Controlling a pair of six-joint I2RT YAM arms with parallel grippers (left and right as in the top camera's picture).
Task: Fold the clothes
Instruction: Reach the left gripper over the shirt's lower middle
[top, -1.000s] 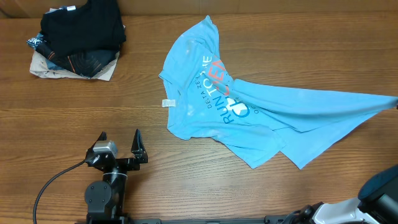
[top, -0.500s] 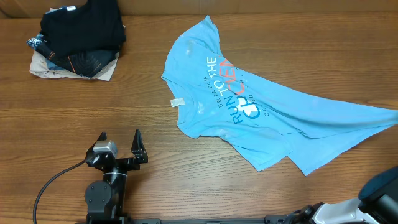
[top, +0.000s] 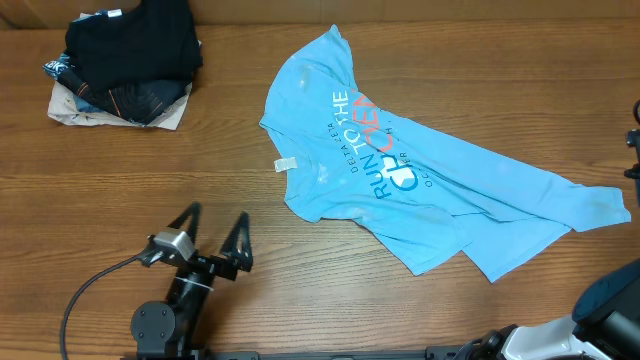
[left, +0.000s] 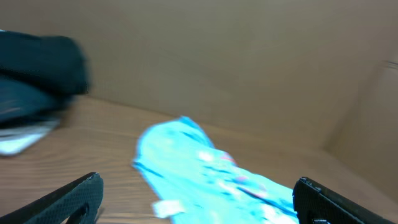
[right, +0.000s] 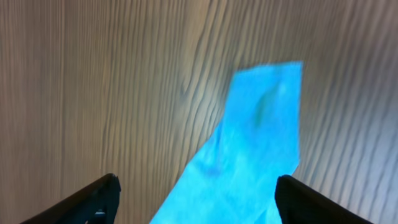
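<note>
The T-shirt (top: 440, 170) lies spread for folding; right gripper (right: 196, 183), above its end, and left gripper (top: 217, 213) gape empty.

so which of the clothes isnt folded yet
The light blue T-shirt, lying spread and rumpled on the table; the dark garments at the far left sit folded in a stack.

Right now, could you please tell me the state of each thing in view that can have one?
T-shirt: unfolded, lying rumpled on the table, lettering up, held by neither gripper.
pile of dark garments: folded and stacked, apart from the T-shirt.
left gripper: open, empty, clear of the T-shirt.
right gripper: open, empty, above one end of the T-shirt.
</note>
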